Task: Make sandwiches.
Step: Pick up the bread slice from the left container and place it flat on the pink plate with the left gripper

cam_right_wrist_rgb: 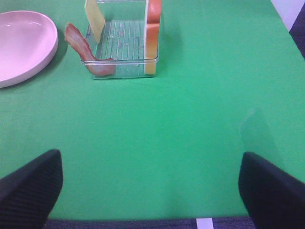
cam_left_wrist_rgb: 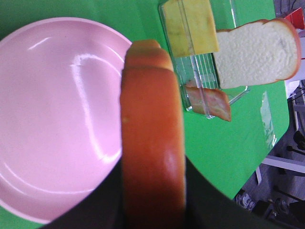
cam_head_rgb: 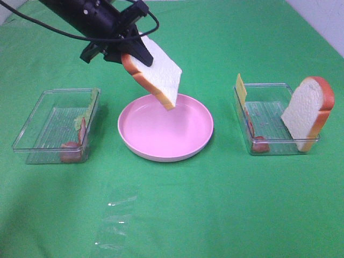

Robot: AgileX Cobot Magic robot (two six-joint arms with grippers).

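The bread slice (cam_head_rgb: 153, 72) you are carrying, white with an orange-brown crust, sits between the fingers of your left pincer (cam_head_rgb: 134, 54), which is clenched on its crust end. The slice hangs tilted in the air, with its lower corner over the far part of the pink plate (cam_head_rgb: 161, 153). In the left wrist view the crust edge faces the camera, with a dark finger (cam_left_wrist_rgb: 107, 205) on either side of it.

Your left arm comes in from the far left corner of the counter (cam_head_rgb: 226, 215) and slants down toward the middle, its pincer pointing down and to the right.

The plate stands near the middle of the green-covered counter. Toward the right edge a clear tray (cam_head_rgb: 269, 145) holds a second bread slice (cam_head_rgb: 307, 113), leaning upright against the tray's outer wall. A yellow cheese slice (cam_head_rgb: 240, 88) stands at the wall nearest the plate, and a bacon strip (cam_head_rgb: 252, 131) is draped over that same side. Toward the left edge another clear tray (cam_head_rgb: 32, 134) has a pale green lettuce leaf (cam_head_rgb: 86, 115) standing along its plate-side wall and a second bacon strip (cam_head_rgb: 70, 150) at its near corner.

Your right pincer (cam_right_wrist_rgb: 148, 157) is released, its two fingers spread wide with nothing between them. It hovers over bare green cloth near the front edge of the counter, well apart from the right tray.
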